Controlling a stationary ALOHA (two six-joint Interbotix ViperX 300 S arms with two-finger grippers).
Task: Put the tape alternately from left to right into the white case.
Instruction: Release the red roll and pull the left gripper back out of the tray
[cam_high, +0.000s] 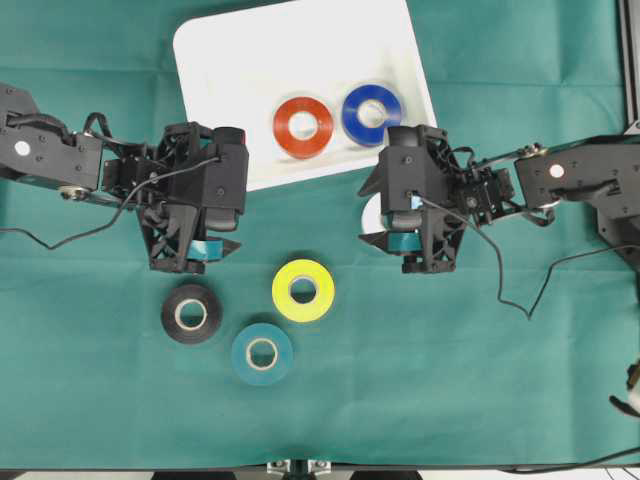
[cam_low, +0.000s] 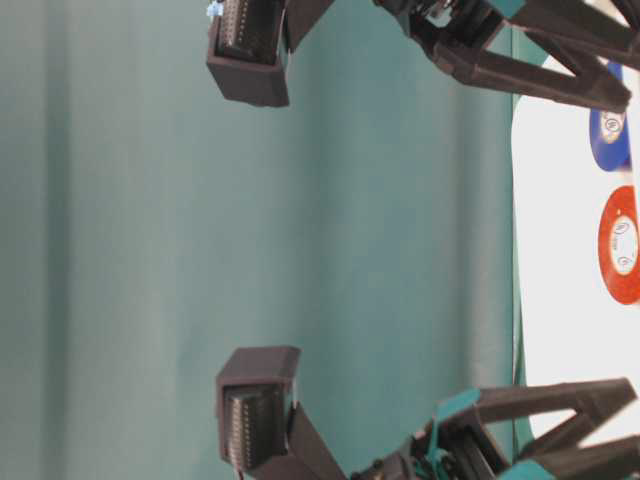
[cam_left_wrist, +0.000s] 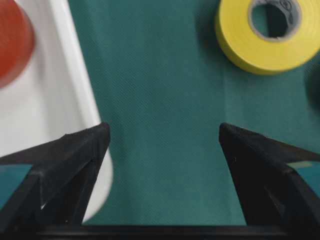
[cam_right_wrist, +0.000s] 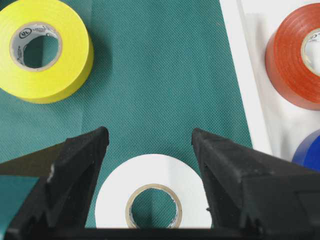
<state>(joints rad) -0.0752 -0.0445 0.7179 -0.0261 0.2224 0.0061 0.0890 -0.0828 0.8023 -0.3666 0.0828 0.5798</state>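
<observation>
While we go view by view, labels follow.
Overhead: red roll (cam_high: 303, 127) and blue roll (cam_high: 371, 113) lie in the white case (cam_high: 220, 60); black (cam_high: 191, 313), teal (cam_high: 262, 353) and yellow (cam_high: 303, 290) wait on the near cloth.
Left wrist: we see left gripper (cam_left_wrist: 162, 137) spread wide, empty; yellow roll (cam_left_wrist: 267, 35) far-right.
Right wrist: right gripper (cam_right_wrist: 150, 140) wide, empty, white roll (cam_right_wrist: 154, 197) flat between its jaws, so this arm is nearer.
</observation>
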